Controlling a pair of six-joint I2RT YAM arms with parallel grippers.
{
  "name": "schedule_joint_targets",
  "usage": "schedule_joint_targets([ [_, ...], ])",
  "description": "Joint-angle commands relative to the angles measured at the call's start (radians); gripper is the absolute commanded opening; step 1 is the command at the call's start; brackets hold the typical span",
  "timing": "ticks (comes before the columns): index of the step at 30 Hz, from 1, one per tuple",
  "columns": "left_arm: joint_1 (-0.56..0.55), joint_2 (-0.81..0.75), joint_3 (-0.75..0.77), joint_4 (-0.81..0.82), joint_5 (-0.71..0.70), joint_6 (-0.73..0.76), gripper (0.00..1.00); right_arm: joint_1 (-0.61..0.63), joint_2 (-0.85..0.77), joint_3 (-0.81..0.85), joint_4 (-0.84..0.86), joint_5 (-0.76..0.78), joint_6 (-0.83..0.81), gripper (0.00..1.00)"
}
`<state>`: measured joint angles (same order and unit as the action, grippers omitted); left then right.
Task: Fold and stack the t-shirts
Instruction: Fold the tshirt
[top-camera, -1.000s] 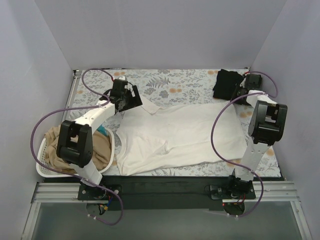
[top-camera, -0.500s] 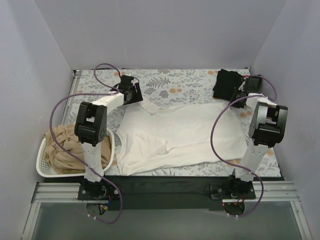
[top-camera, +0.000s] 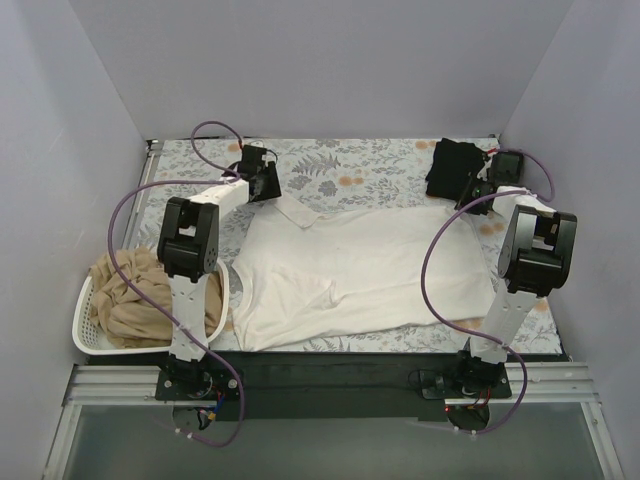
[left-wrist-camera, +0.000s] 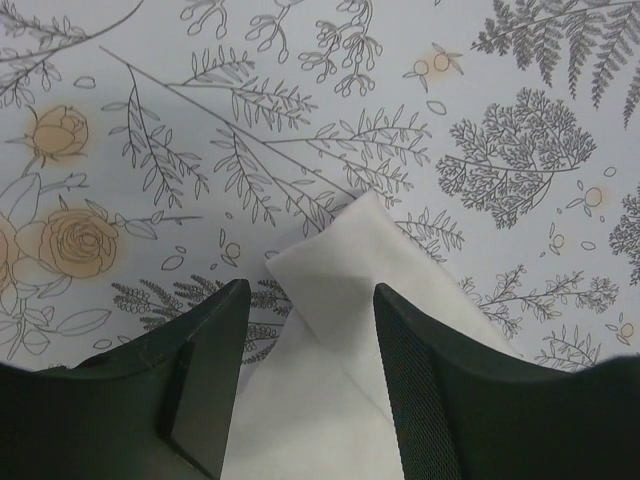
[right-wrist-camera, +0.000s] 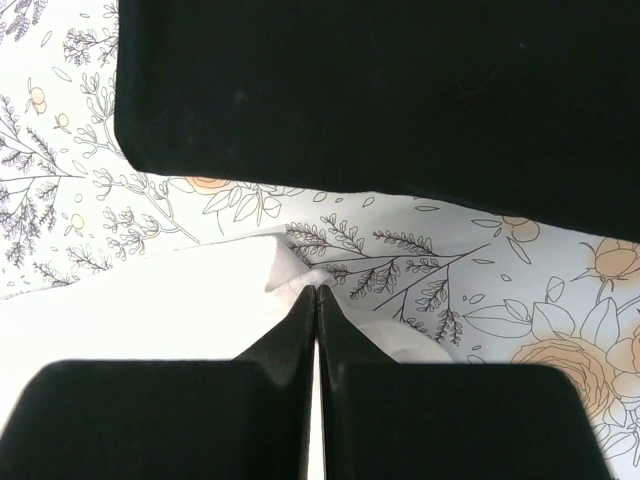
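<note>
A white t-shirt (top-camera: 350, 270) lies spread flat across the middle of the flowered table cover. My left gripper (top-camera: 276, 192) hovers over its far left sleeve corner. In the left wrist view that gripper (left-wrist-camera: 312, 290) is open, and the sleeve corner (left-wrist-camera: 335, 265) lies between the fingers (left-wrist-camera: 415, 385) without touching them. My right gripper (top-camera: 468, 200) is at the shirt's far right corner. The right wrist view shows this gripper (right-wrist-camera: 317, 290) shut on a pinch of the white t-shirt's (right-wrist-camera: 150, 310) edge. A folded black t-shirt (top-camera: 452, 165) (right-wrist-camera: 380, 90) lies just beyond. A tan t-shirt (top-camera: 140, 300) is bunched up at the left.
The tan cloth fills a white perforated laundry basket (top-camera: 85, 340) at the near left, beside the left arm's base. Grey walls close in the table on the left, far and right sides. Purple cables loop from both arms.
The left arm has swung down and toward the far side, bringing its gripper over the sleeve corner, and its jaws have narrowed. The right gripper stays shut where it was.
</note>
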<state>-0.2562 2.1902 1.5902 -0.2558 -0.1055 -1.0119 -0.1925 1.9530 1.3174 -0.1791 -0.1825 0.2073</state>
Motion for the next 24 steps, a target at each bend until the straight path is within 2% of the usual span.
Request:
schedule_joint_targets([
  [1, 0.003, 0.017, 0.063, -0.014, -0.026, 0.042, 0.51, -0.002, -0.040, 0.002, 0.027, -0.020, 0.004, 0.01],
  [3, 0.003, 0.032, 0.073, -0.025, -0.025, 0.042, 0.49, -0.002, -0.037, 0.002, 0.027, -0.020, 0.003, 0.01],
  [4, 0.003, 0.037, 0.076, -0.028, -0.019, 0.042, 0.42, -0.004, -0.039, -0.001, 0.026, -0.020, 0.001, 0.01],
  [7, 0.003, 0.042, 0.060, -0.031, -0.002, 0.041, 0.30, -0.007, -0.037, -0.001, 0.027, -0.018, 0.003, 0.01],
  [13, 0.003, 0.005, -0.001, -0.028, -0.016, 0.033, 0.27, -0.010, -0.029, 0.005, 0.027, -0.028, 0.007, 0.01],
  [17, 0.003, -0.004, -0.026, -0.016, -0.016, 0.033, 0.07, -0.010, -0.028, 0.005, 0.026, -0.035, 0.015, 0.01],
  [24, 0.003, -0.030, -0.007, -0.037, -0.028, 0.015, 0.10, -0.010, -0.026, 0.008, 0.026, -0.037, 0.012, 0.01],
])
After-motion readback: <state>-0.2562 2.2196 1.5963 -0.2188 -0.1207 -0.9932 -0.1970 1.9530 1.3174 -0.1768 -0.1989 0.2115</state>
